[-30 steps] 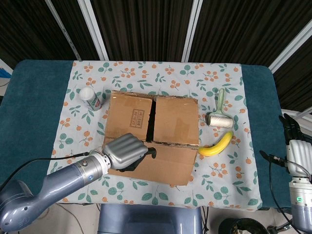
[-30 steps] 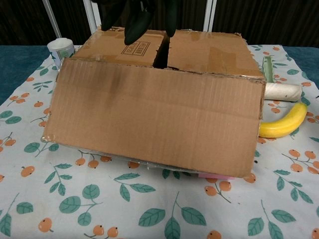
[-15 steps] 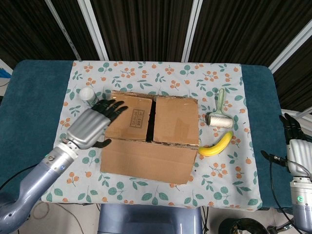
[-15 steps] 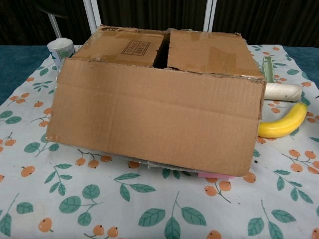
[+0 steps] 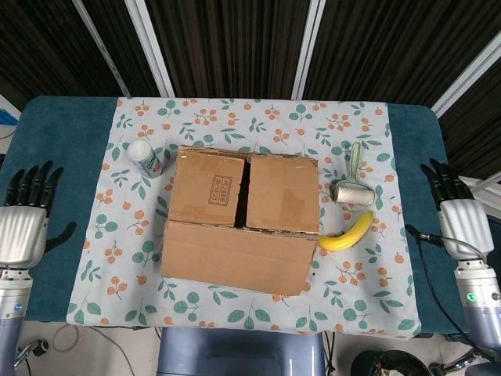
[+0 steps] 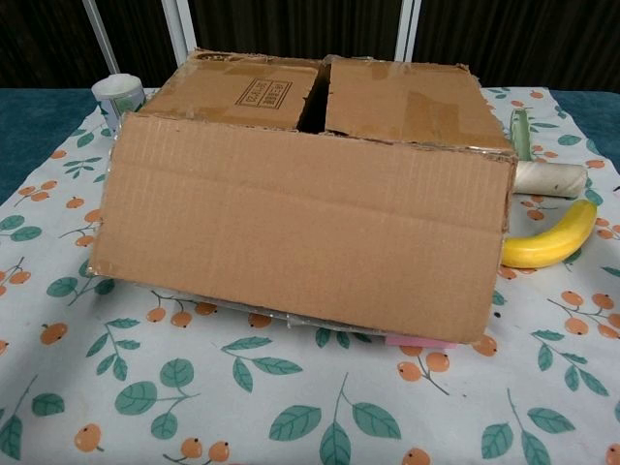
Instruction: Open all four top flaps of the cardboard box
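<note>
The cardboard box (image 5: 243, 196) (image 6: 320, 107) stands mid-table on the flowered cloth. Its near long flap (image 5: 235, 257) (image 6: 300, 228) is folded out and hangs down toward me. Two inner flaps, the left flap (image 5: 207, 188) and the right flap (image 5: 283, 193), still lie flat over the top with a dark slit between them. My left hand (image 5: 23, 223) hovers over the blue table edge far left, fingers spread, holding nothing. My right hand (image 5: 460, 215) is at the far right edge, fingers apart, empty. Neither hand shows in the chest view.
A small white bottle (image 5: 145, 158) (image 6: 118, 94) stands just left of the box. A lint roller (image 5: 352, 186) (image 6: 548, 174) and a yellow banana (image 5: 347, 233) (image 6: 550, 238) lie to its right. Flowered cloth (image 5: 235, 117) covers the table.
My left hand has pulled away from the box's front left corner, out to the far left table edge. My right hand has risen slightly. The front flap stays folded out.
</note>
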`<state>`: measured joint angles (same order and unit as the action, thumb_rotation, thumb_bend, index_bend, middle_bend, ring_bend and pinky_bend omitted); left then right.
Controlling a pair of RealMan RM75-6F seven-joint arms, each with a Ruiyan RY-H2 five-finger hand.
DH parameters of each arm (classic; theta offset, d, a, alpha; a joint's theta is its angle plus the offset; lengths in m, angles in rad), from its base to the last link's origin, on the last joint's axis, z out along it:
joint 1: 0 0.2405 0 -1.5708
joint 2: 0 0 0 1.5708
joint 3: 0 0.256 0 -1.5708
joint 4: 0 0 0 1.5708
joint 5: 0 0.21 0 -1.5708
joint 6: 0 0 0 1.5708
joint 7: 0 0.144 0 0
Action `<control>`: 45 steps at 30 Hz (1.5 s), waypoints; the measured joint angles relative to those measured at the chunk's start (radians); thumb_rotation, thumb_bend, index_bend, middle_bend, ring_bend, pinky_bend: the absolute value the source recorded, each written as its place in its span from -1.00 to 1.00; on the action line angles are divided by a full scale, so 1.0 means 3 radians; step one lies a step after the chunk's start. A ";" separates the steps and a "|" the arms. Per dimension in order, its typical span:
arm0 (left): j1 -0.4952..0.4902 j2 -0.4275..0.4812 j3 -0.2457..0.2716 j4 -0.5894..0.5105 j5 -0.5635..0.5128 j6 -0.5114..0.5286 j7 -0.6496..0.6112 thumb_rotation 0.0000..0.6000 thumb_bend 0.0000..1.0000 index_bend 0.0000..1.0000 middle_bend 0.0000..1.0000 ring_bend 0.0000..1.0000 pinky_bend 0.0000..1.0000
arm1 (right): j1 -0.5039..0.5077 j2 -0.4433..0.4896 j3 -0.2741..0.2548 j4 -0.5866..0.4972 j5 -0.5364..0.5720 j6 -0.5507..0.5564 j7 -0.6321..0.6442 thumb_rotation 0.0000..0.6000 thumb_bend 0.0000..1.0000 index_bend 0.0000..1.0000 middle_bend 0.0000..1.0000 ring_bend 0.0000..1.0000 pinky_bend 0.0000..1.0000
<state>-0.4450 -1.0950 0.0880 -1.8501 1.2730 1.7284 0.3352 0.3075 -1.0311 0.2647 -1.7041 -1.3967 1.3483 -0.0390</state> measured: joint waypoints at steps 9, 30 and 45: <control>0.0316 -0.0289 -0.0067 0.0690 0.0021 -0.0092 -0.0820 1.00 -0.64 -1.00 -1.00 -1.00 -0.90 | 0.0827 0.0155 0.0273 -0.0141 -0.0008 -0.0905 -0.0309 1.00 0.49 -0.68 -0.62 -0.66 -0.43; 0.0523 -0.0330 -0.0353 0.0823 0.0157 -0.0460 -0.1122 1.00 -0.64 -1.00 -1.00 -1.00 -0.90 | 0.2532 -0.0610 0.0292 0.0407 0.0478 -0.2508 -0.1022 1.00 1.00 -0.19 -0.43 -0.55 -0.35; 0.0582 -0.0338 -0.0464 0.0821 0.0184 -0.0653 -0.1138 1.00 -0.64 -1.00 -1.00 -1.00 -0.90 | 0.3052 -0.0521 0.0227 0.0765 0.0019 -0.3268 -0.0362 1.00 1.00 -0.17 -0.42 -0.55 -0.34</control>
<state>-0.2703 -1.1964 -0.0511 -1.6037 1.3281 1.5326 -0.0060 1.2230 -1.1872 0.3330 -1.4747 -1.3911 0.3678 -0.1476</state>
